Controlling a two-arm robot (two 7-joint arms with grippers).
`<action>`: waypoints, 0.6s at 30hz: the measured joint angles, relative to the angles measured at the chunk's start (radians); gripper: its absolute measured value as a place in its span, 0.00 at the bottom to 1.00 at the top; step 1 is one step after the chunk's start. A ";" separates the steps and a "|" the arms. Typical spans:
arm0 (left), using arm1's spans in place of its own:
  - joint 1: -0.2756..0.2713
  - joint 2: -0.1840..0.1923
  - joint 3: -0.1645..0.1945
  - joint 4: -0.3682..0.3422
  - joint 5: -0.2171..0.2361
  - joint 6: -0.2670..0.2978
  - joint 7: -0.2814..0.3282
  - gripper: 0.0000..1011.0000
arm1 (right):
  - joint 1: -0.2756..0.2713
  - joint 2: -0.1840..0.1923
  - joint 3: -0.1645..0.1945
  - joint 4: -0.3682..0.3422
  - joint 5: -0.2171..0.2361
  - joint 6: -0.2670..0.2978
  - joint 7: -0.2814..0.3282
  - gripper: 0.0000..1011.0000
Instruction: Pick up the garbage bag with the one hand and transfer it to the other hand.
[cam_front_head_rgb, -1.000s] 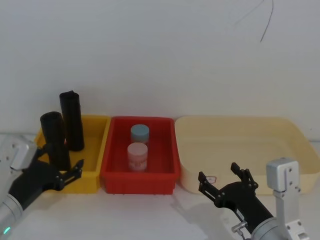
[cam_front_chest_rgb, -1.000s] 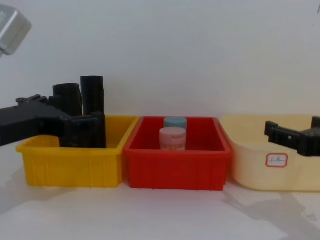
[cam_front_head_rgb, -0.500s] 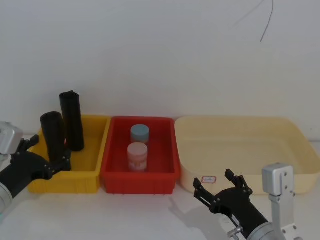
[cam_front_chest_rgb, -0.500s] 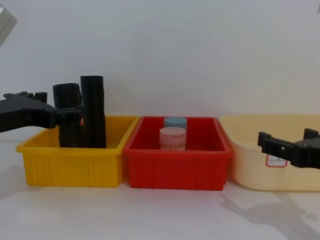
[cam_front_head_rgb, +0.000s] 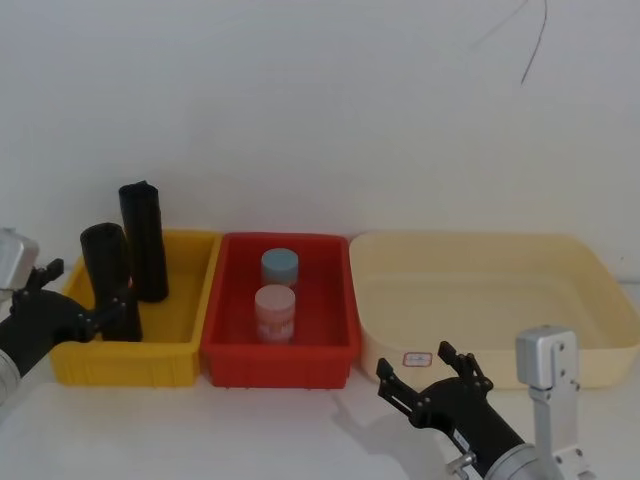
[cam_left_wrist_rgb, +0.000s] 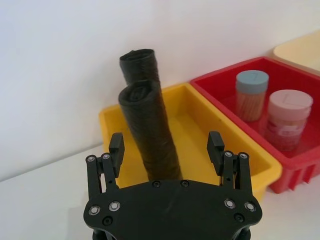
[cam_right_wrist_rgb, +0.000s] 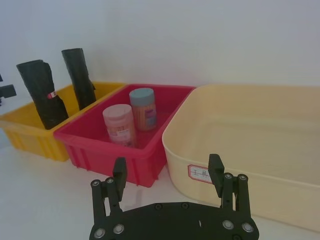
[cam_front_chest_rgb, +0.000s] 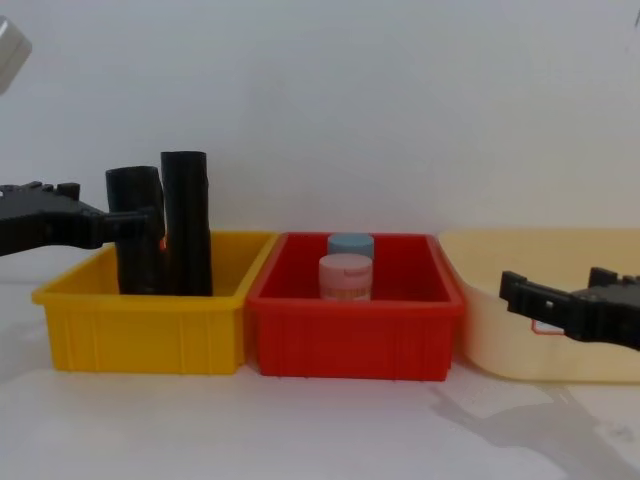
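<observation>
garbage bag (cam_front_head_rgb: 108, 268): shorter black roll with a small red mark on its side. Stands roughly upright in the yellow bin (cam_front_head_rgb: 185, 345), at the left front part. On the bin floor, not lifted.
plain roll (cam_front_head_rgb: 145, 240): taller and black, same bin, just behind and beside the garbage bag.
left gripper (cam_front_head_rgb: 85, 292): at the yellow bin's left front corner, pointing in at the bag. Claw spread wide with nothing in its grip. In the left wrist view the bag lines up between the two fingers (cam_left_wrist_rgb: 116, 143), with a gap on each side. In the chest view one fingertip overlaps the bag near the red mark; contact can't be told.
right gripper (cam_front_head_rgb: 425, 368): low over the table (cam_front_head_rgb: 250, 430), in front of the cream tub (cam_front_head_rgb: 480, 290), well apart from the bag. Claw spread wide, empty.
red bin (cam_front_head_rgb: 280, 362): between the yellow bin and the cream tub. Holds a blue-lidded jar (cam_front_head_rgb: 280, 267) at the back and a pink jar (cam_front_head_rgb: 274, 312) in front, both upright.
cream tub label: small red-edged sticker (cam_right_wrist_rgb: 201, 173) on the front wall.
</observation>
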 joint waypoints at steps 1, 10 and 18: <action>-0.003 -0.002 0.000 0.005 0.002 0.000 0.001 0.99 | 0.002 -0.001 0.000 0.002 0.001 0.001 0.002 0.99; -0.048 -0.022 0.003 0.067 0.025 -0.002 0.005 0.99 | 0.022 -0.013 -0.001 0.031 0.004 0.006 0.025 0.99; -0.086 -0.041 0.007 0.119 0.040 -0.008 0.004 0.99 | 0.037 -0.016 -0.002 0.049 0.002 0.014 0.040 0.99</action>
